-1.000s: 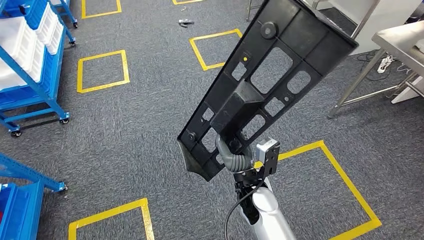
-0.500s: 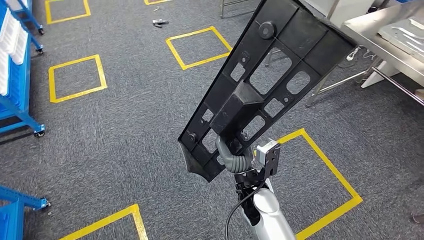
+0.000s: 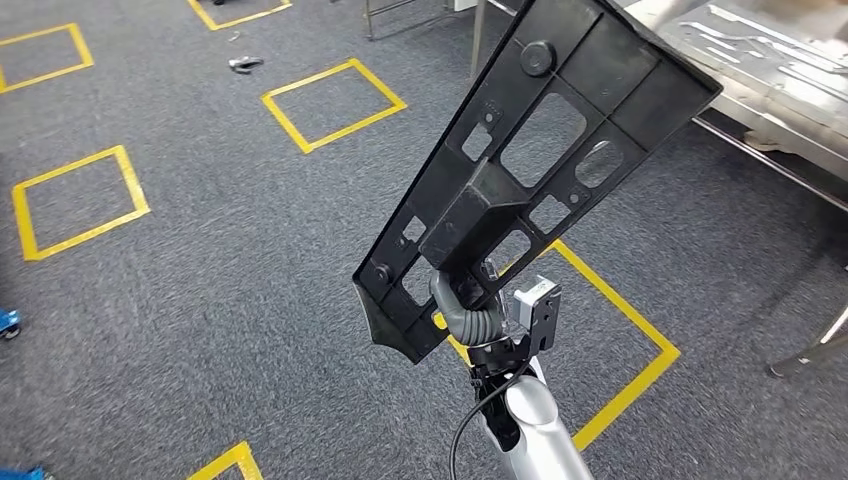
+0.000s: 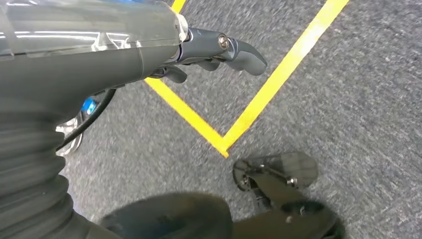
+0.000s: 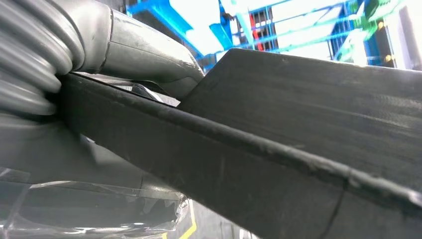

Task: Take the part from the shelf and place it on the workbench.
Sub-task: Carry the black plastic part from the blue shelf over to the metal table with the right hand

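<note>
A long black plastic part (image 3: 530,170) with several cut-outs stands tilted up in front of me. My right hand (image 3: 465,300) grips it near its lower end, above the grey carpet. In the right wrist view the part's dark edge (image 5: 298,149) runs across the picture, with the hand's thumb (image 5: 149,55) pressed on it. The steel workbench (image 3: 790,125) is at the far right, beyond the part's upper end. My left hand (image 4: 214,50) hangs over the floor with its fingers loose and nothing in it.
Yellow tape squares (image 3: 335,100) mark the grey carpet. A small metal object (image 3: 243,63) lies on the floor near the top of the picture, left of centre. Flat metal pieces (image 3: 740,40) lie on the workbench. One of its legs (image 3: 810,350) stands at the right edge.
The camera has turned: the blue shelves have slid out of the picture on the left and the workbench has come nearer on the right. The part sits in my right hand as before.
</note>
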Action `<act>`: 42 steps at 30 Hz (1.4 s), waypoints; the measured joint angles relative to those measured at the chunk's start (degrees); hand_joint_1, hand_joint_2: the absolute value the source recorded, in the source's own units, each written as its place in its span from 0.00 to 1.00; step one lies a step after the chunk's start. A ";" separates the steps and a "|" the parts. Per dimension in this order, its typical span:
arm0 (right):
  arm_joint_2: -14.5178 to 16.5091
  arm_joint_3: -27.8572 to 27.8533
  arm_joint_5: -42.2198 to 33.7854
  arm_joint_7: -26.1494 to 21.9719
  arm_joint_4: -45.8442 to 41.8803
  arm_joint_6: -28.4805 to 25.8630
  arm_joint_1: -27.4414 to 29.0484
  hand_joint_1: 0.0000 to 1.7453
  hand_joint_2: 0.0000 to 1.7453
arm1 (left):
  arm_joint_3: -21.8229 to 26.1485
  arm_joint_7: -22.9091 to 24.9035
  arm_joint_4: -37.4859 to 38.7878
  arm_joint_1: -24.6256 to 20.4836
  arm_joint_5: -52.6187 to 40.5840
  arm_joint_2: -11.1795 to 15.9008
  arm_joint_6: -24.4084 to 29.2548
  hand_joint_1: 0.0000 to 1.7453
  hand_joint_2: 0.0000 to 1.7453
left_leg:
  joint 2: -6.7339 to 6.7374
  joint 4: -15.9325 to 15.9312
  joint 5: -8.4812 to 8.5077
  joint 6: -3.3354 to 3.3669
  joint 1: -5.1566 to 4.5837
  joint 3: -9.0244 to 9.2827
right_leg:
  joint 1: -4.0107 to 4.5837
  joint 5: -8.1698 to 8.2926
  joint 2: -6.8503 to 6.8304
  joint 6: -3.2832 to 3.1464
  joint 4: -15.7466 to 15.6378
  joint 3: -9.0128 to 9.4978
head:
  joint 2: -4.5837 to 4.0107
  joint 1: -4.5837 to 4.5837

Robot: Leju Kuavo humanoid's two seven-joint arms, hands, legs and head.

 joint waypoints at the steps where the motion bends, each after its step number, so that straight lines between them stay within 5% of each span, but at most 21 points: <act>1: 0.00 0.03 0.00 0.00 -0.01 0.01 0.01 1.00 1.00 | 0.00 0.01 0.00 0.04 0.00 0.01 0.00 0.00 1.00 | -0.81 -1.41 0.15 0.23 -0.02 0.62 | -0.05 0.03 0.52 0.34 0.17 -0.28 | 0.00 0.00; 4: -0.05 0.12 0.00 0.01 -0.01 0.03 0.12 1.00 1.00 | 0.01 0.04 0.00 0.01 0.03 0.02 0.00 0.00 1.00 | 0.05 -1.99 0.29 1.27 -0.18 0.86 | -0.27 0.27 1.36 1.37 0.23 -0.80 | 0.00 0.00; 6: -0.11 0.13 -0.03 0.03 -0.03 0.08 0.05 1.00 1.00 | 0.02 0.03 0.00 -0.02 0.06 -0.01 0.00 0.00 1.00 | 1.34 -2.57 0.68 2.11 -0.05 1.05 | -0.10 -1.38 -1.03 1.97 2.68 -1.98 | -0.01 0.26; 8: -0.13 0.17 -0.09 0.07 -0.04 0.23 -0.03 1.00 1.00 | 0.03 0.01 0.00 0.11 0.09 -0.01 0.00 0.00 1.00 | 2.70 -2.81 0.77 2.56 -0.13 1.09 | -0.10 -4.85 -4.04 2.46 9.11 -5.06 | -0.01 0.53; 10: -0.13 0.25 -0.14 0.08 -0.03 0.34 0.15 1.00 1.00 | 0.07 -0.02 0.00 0.28 0.13 0.02 -0.01 0.00 1.00 | 4.15 -2.78 0.68 2.64 -0.20 1.03 | -0.32 -6.95 -4.87 2.78 15.14 -8.05 | -0.01 0.55; 11: -0.14 0.29 -0.15 0.09 -0.03 0.34 0.30 1.00 1.00 | 0.09 -0.06 0.00 0.30 0.19 0.04 -0.04 0.00 1.00 | 4.86 -2.76 0.60 2.61 -0.21 1.05 | -0.41 -6.58 -5.05 2.83 15.64 -8.31 | -0.01 0.55; 13: -0.06 0.49 0.02 0.17 -0.19 0.22 0.64 1.00 1.00 | 0.16 -0.16 0.00 0.28 0.35 0.07 -0.20 0.00 1.00 | 6.06 -2.74 0.38 2.43 -0.23 1.30 | -0.45 -3.29 -5.93 2.61 10.33 -5.43 | -0.01 0.56; 15: 0.30 0.96 0.46 0.28 -0.58 -0.18 0.90 1.00 1.00 | 0.28 -0.15 0.00 0.31 0.46 0.13 -0.41 0.00 1.00 | 7.09 -2.70 0.03 1.97 -0.43 1.64 | 0.09 -0.70 -8.29 1.86 2.75 -1.37 | -0.01 0.55; 17: 0.82 1.55 0.89 0.33 -1.01 -0.59 1.10 1.00 1.00 | 0.38 -0.03 0.00 0.31 0.46 0.33 -0.54 0.00 1.00 | 8.13 -2.69 -0.29 1.35 -0.65 1.88 | 0.71 -0.33 -9.28 1.13 -0.24 0.01 | -0.01 0.51; 19: 1.08 1.89 1.12 0.33 -1.55 -0.74 1.70 1.00 1.00 | 0.42 -0.02 -0.01 0.22 0.44 0.53 -0.57 0.00 1.00 | 8.89 -2.70 -0.62 0.73 -0.67 2.12 | 0.63 -0.20 -8.03 0.57 -0.47 -0.02 | 0.00 0.50; 21: 1.12 2.03 1.18 0.07 -2.24 -0.85 2.39 1.00 1.00 | 0.50 -0.47 -0.02 0.25 0.43 0.65 -0.48 0.00 1.00 | 7.10 -0.69 -2.20 0.19 -0.53 1.50 | 0.20 -0.01 -7.04 -0.16 -0.89 0.25 | 0.00 0.46; 23: 1.14 2.22 1.16 -0.62 -2.55 -1.36 2.81 1.00 1.00 | 0.69 -1.29 -0.02 0.49 0.37 0.79 -0.33 0.00 1.00 | 4.26 5.92 -5.70 -0.13 -0.38 -1.52 | -0.01 0.00 -6.18 -0.75 -1.02 0.41 | 0.00 0.35; 25: 1.07 2.28 1.12 -1.34 -2.54 -2.04 3.41 1.00 1.00 | 0.84 -2.01 -0.02 0.58 0.22 0.87 -0.25 0.00 1.00 | 3.40 12.92 -8.15 -0.36 -0.35 -5.16 | 0.03 -0.09 -5.35 -0.94 -0.96 0.48 | -0.01 0.27; 26: 0.98 2.26 1.10 -1.59 -2.54 -2.25 3.77 1.00 1.00 | 0.86 -2.10 -0.02 0.53 0.08 0.91 -0.20 0.00 1.00 | 3.36 13.92 -7.80 -0.42 -0.34 -5.89 | 0.04 -0.16 -4.96 -0.91 -0.89 0.54 | -0.01 0.27; 27: 0.90 2.25 1.09 -1.76 -2.55 -2.40 4.09 1.00 1.00 | 0.87 -2.01 -0.02 0.47 -0.08 0.94 -0.13 0.00 1.00 | 3.36 12.64 -6.33 -0.43 -0.31 -5.52 | 0.02 -0.27 -4.61 -0.84 -0.79 0.64 | -0.01 0.27; 30: 0.78 2.23 1.07 -1.98 -2.58 -2.63 4.46 1.00 1.00 | 0.87 -0.92 -0.02 0.57 -0.61 1.08 0.11 0.00 1.00 | 3.07 1.77 -0.63 -0.10 -0.28 -0.84 | -0.04 -0.86 -3.64 -0.25 -0.07 0.75 | -0.01 0.24; 32: 0.70 2.19 1.05 -1.99 -2.67 -2.72 4.60 1.00 1.00 | 0.87 -0.29 -0.02 0.68 -0.89 1.12 0.19 0.00 1.00 | 2.74 -1.45 0.09 0.42 -0.44 0.45 | 0.07 -0.96 -3.35 0.33 0.24 0.46 | 0.00 0.21; 36: 0.50 2.10 0.98 -2.00 -2.78 -3.09 4.85 1.00 1.00 | 0.87 0.30 -0.02 0.73 -1.21 1.16 0.21 0.00 1.00 | 2.81 -2.19 0.58 1.85 -0.30 0.57 | 0.08 -1.72 -3.74 1.47 1.20 -0.07 | 0.00 0.22; 40: 0.17 2.09 0.89 -1.99 -2.74 -3.16 5.10 1.00 1.00 | 0.88 0.90 -0.02 0.77 -1.09 1.17 0.20 0.00 1.00 | 3.22 -2.56 0.80 2.51 -0.19 0.65 | -0.21 -7.96 -4.83 2.48 13.98 -6.17 | -0.01 0.24; 42: 0.03 2.09 0.88 -1.98 -2.68 -3.15 5.28 1.00 1.00 | 0.89 1.06 -0.02 0.83 -0.97 1.19 0.20 0.00 1.00 | 3.33 -2.55 0.78 2.53 -0.20 0.63 | -0.25 -8.93 -4.89 2.64 17.86 -8.19 | -0.01 0.24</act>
